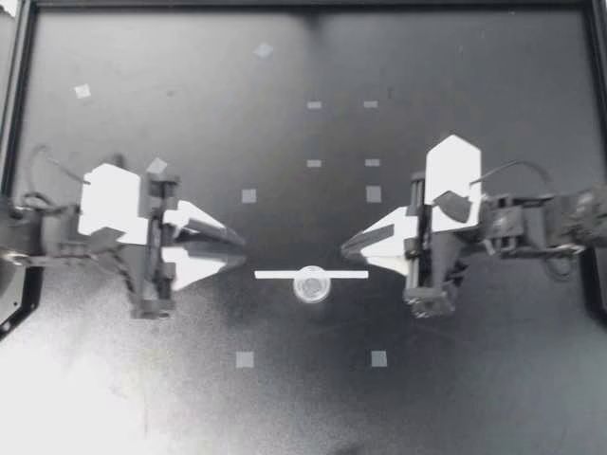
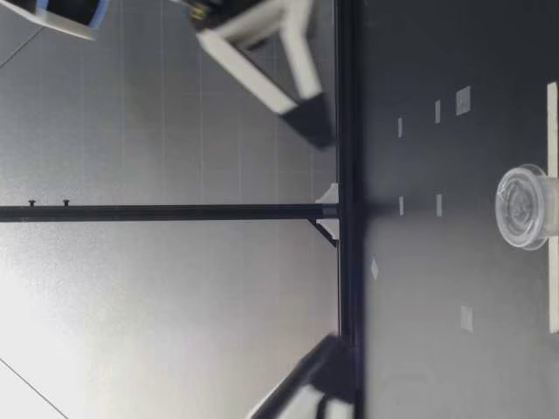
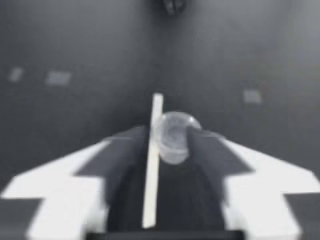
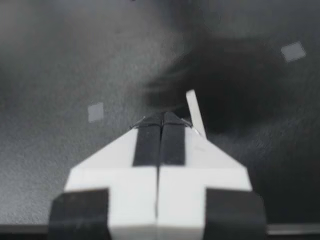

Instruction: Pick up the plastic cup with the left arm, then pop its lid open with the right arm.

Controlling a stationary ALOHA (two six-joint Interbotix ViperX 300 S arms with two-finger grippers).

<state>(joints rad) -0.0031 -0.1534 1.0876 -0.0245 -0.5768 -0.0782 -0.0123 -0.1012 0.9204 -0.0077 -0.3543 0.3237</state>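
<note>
My left gripper [image 1: 239, 250] hangs with its two white, wedge-shaped fingers parted a little and holding nothing. Its tips point at one end of a thin, flat white strip [image 1: 311, 274]. The strip lies straight on the matte black tabletop [image 1: 474, 398], about midway between the left and right edges. A small round cup [image 1: 312, 285] of clear plastic with a ringed rim touches the strip at its middle. I can't tell whether it sits on the strip or just against it. My right gripper [image 1: 347, 250] faces the strip's other end with its black-padded fingers [image 4: 150, 140] pressed flat together and nothing between them. In the left wrist view the strip [image 3: 151, 170] runs lengthwise through the gap between the fingers, with the cup [image 3: 175, 140] ahead of them. In the right wrist view the strip's end [image 4: 195, 112] shows just beside the closed tips. In the low view the cup [image 2: 522, 207] stands against the strip [image 2: 552, 140], and both arms are above the tabletop. Small pale tape squares [image 1: 245, 359] dot the surface around them.
</note>
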